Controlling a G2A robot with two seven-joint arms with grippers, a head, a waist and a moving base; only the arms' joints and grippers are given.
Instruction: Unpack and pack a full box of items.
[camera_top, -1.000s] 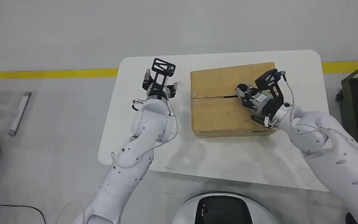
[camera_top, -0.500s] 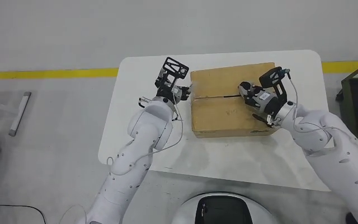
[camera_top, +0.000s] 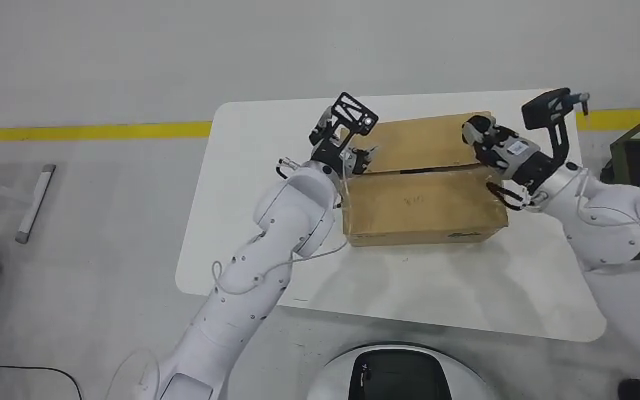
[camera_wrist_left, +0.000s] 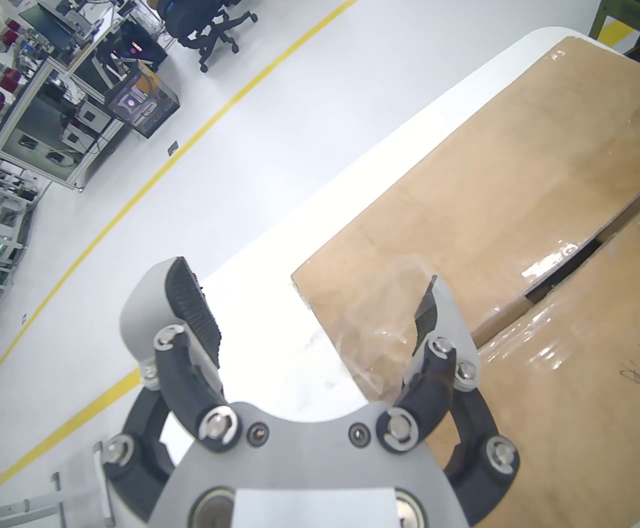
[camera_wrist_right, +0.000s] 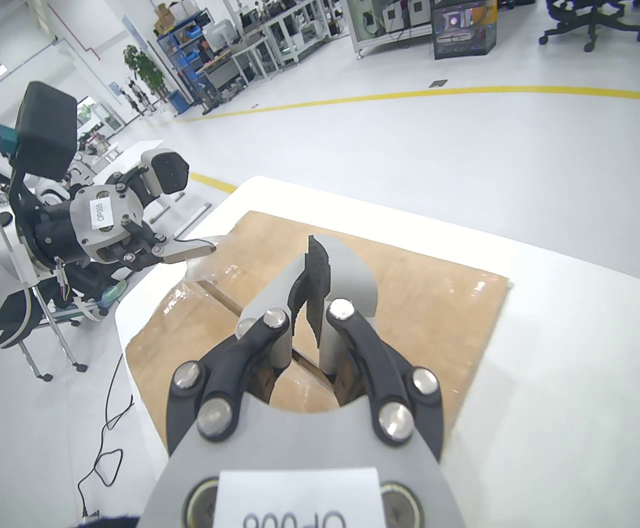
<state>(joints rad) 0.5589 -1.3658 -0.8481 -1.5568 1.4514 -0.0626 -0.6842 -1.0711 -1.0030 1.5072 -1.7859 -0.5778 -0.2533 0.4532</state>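
One brown cardboard box (camera_top: 420, 200) — flaps down, glossy tape (camera_wrist_left: 547, 262), dark seam

A cardboard box (camera_top: 415, 200), flaps down, lies on a white table (camera_top: 240, 200) (the seam between the flaps runs from 9 to 3 o'clock). The left gripper (camera_top: 348, 158) is at the box's 9 o'clock edge and the right gripper (camera_top: 480, 132) over its 2 o'clock corner. A yellow floor line (camera_top: 100, 130) extends toward 9 o'clock.

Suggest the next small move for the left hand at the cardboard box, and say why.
Probably close the left hand on the far flap of the cardboard box: its open fingers straddle that flap's corner, and the seam beside it gapes.
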